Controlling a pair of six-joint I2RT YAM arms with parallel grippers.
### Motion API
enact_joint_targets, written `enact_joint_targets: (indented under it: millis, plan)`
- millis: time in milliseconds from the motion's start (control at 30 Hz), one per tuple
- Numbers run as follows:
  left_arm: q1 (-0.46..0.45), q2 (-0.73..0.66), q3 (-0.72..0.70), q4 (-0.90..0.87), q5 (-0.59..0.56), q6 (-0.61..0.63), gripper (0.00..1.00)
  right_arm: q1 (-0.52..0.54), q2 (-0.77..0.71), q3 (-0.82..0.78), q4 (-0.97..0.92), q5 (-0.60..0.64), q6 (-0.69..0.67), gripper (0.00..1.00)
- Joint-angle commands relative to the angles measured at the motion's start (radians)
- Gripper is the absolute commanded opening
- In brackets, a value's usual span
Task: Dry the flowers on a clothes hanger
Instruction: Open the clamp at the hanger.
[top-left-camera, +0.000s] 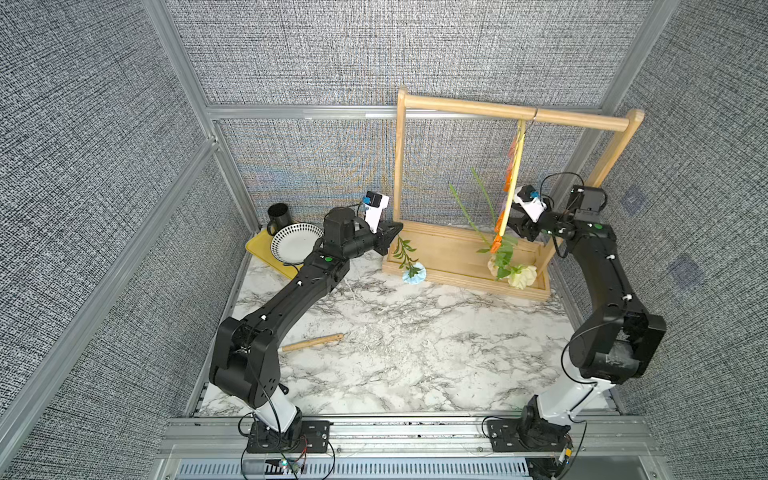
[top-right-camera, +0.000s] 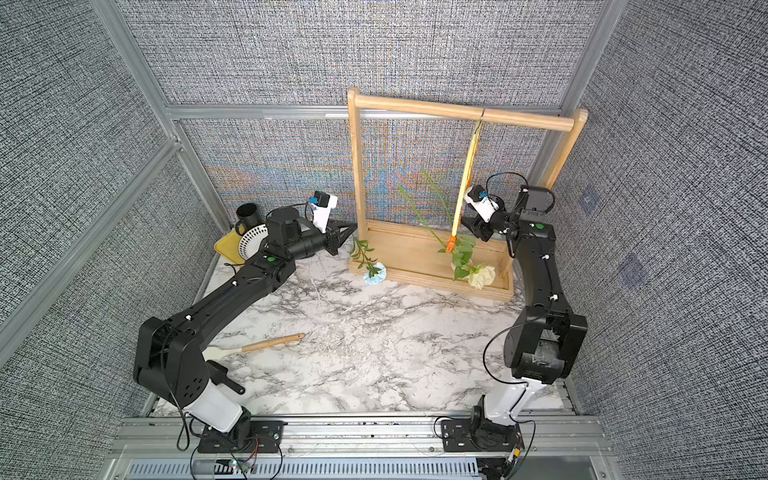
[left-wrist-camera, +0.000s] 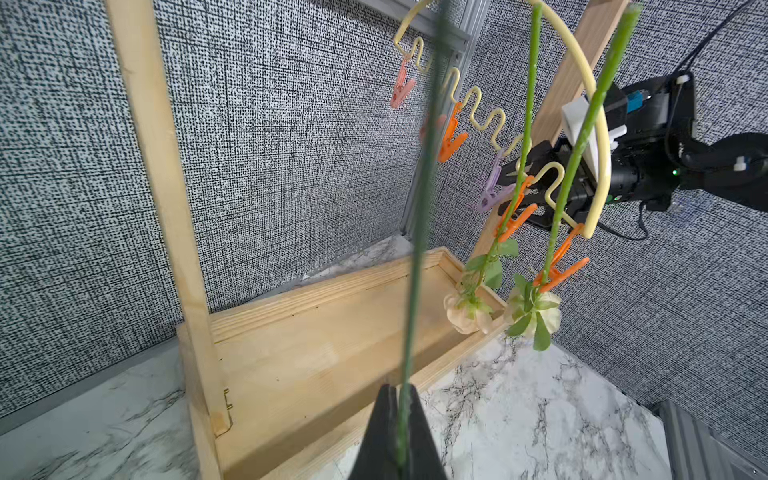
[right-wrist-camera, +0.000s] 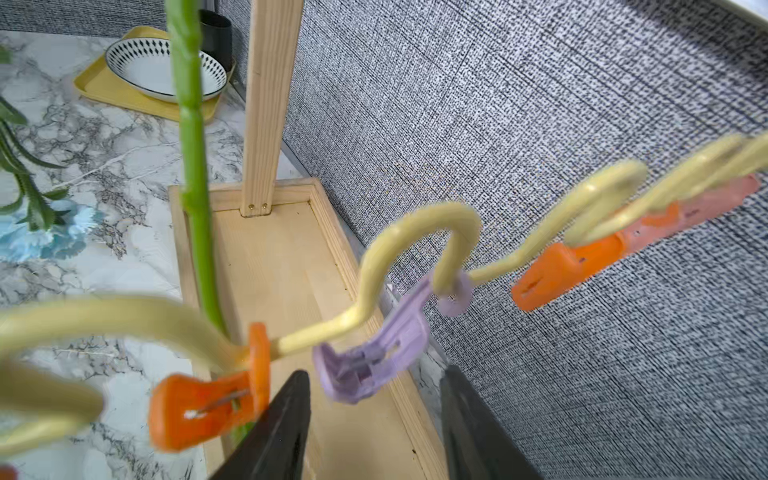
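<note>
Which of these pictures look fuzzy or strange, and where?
In both top views the back wall shows rainbow ripples; in the left wrist view the nearest stem is a dark blur; in the right wrist view the clothes hanger looks soft.

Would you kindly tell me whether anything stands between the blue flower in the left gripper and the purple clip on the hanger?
Nothing visible blocks the way. The rack's post stands just beside the left gripper, not across the path, and a clipped rose's stem hangs close beside the purple clip, where the right gripper sits open.
</note>
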Motion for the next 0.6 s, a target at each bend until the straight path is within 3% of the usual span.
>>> enact_joint_targets:
  millis: [0,567]
  plan:
    - [0.001,0.001,0.000,0.013,0.010,-0.002,0.02,0.013,0.028,0.041,-0.046,-0.034,-0.036,0.53]
    - [0.001,-0.008,-0.007,-0.009,0.055,0.023,0.02,0.032,0.076,0.123,-0.080,-0.013,-0.081,0.56]
